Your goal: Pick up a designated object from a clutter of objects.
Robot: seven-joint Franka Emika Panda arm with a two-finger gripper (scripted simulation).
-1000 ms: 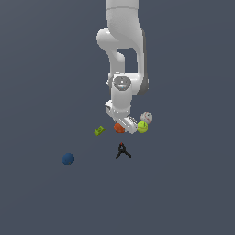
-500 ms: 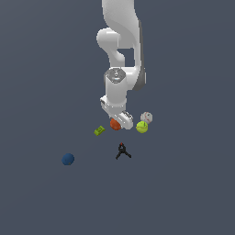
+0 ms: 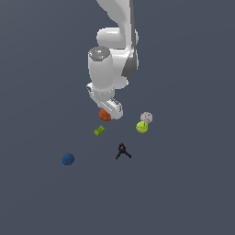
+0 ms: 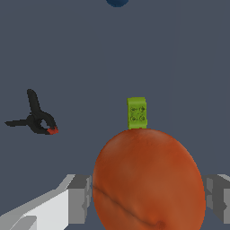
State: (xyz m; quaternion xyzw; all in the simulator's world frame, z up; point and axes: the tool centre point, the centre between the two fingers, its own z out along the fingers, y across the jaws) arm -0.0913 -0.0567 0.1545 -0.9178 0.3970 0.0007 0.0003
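We see the end effector straddling the orange-red ball, pads beside it with a slight gap visible on one side, but the grasp has closed; lifting from the surface is under way.

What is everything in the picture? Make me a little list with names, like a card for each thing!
robot hand: gripper, fingers on both sides of the orange ball, a gap showing on one side
orange ball: orange-red ball, between the fingers, right under the arm in the exterior view
green block, just past the orange ball, on the floor
clamp: black with a red tip, lying alone
yellow-green ball, next to the whitish ball
blue ball: dark blue, far off by itself
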